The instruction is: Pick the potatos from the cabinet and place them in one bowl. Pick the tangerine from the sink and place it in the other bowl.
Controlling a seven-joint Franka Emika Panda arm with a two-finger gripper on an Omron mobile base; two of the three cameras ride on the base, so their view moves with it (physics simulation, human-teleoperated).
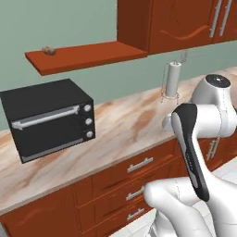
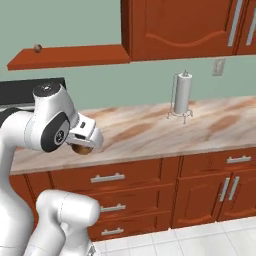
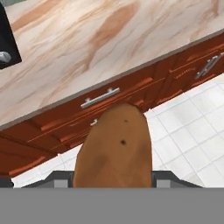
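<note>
My gripper is shut on a brown potato, held out over the counter's front edge, above the drawer fronts and floor. In the right base view the potato peeks out under the white hand. Another small potato lies near the left end of the open shelf board of the reddish-brown cabinet. From the right side that potato sits on the same shelf. The bowls, the sink and the tangerine are out of view.
A black toaster oven stands on the marble counter at the left. A paper towel holder stands at the back of the counter. Drawers with metal handles run below, over a white tiled floor.
</note>
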